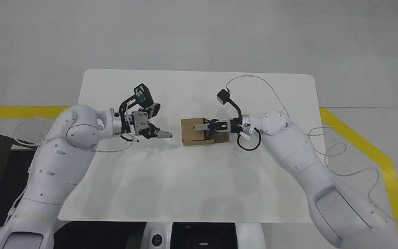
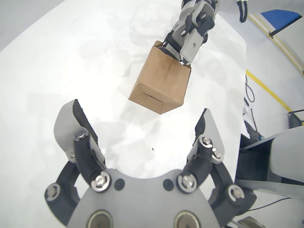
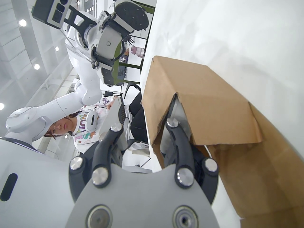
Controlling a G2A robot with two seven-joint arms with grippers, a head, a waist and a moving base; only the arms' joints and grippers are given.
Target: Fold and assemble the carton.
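A brown carton (image 1: 194, 134) lies on its side in the middle of the white table (image 1: 199, 187). Its end toward the left arm is folded shut (image 2: 152, 98); the opposite end is open with a loose flap (image 3: 228, 129). My right gripper (image 1: 208, 127) is at that open end, part open around the carton's upper wall, with one finger (image 3: 177, 122) inside and the other finger (image 3: 116, 119) outside. My left gripper (image 2: 140, 115) hangs open and holds nothing, a short way from the closed end (image 1: 163, 133).
A thin cable (image 1: 261, 79) loops over the table's far right part. Yellow floor tape (image 1: 354, 134) runs past both table sides. Bare tabletop lies in front of the carton.
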